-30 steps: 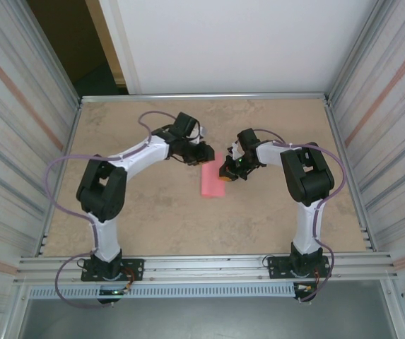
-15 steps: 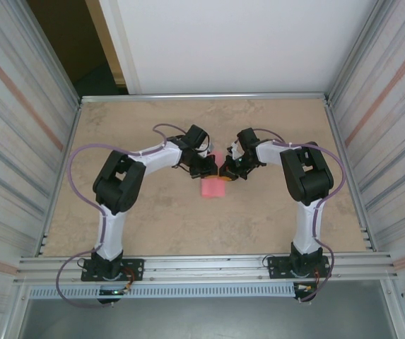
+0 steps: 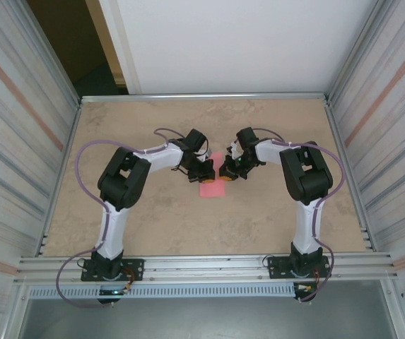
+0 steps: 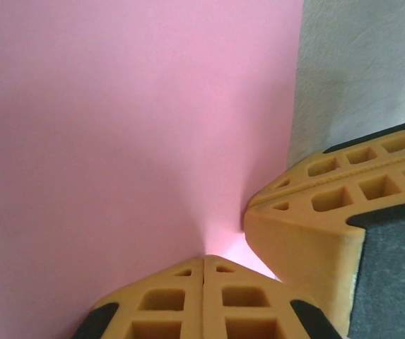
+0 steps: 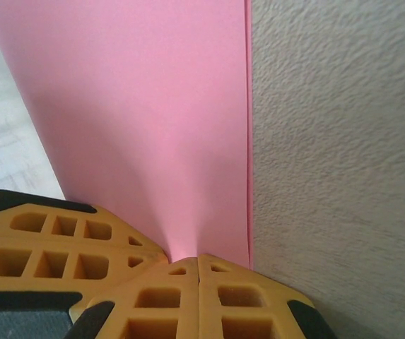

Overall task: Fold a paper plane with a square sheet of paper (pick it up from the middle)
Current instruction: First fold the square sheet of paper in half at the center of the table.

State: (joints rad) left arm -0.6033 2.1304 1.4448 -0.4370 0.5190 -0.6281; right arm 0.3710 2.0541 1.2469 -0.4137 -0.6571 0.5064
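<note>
The square sheet of paper point(image 3: 213, 188) is plain pink and lies mid-table between both grippers, with a doubled edge point(image 5: 247, 141) along its right side in the right wrist view. My left gripper point(image 3: 205, 171) is shut, and its orange fingertips point(image 4: 203, 258) pinch the pink sheet point(image 4: 131, 127). My right gripper point(image 3: 226, 171) is shut too, pinching the sheet point(image 5: 153, 113) at its fingertips point(image 5: 198, 257). The two grippers sit tip to tip. The right gripper's fingers point(image 4: 329, 212) show beside the left one's, and the left gripper's fingers point(image 5: 61, 240) beside the right one's. A paper plane is out of view.
The beige table point(image 3: 153, 219) is bordered by an aluminium frame, with corrugated side walls point(image 3: 18, 141) left and right. A white panel point(image 3: 230, 42) stands behind the far edge. Purple cables loop off both arms.
My left gripper came down to the pink sheet and shut on it beside the right gripper. The right gripper stayed shut in place. The sheet's visible part looks shorter.
</note>
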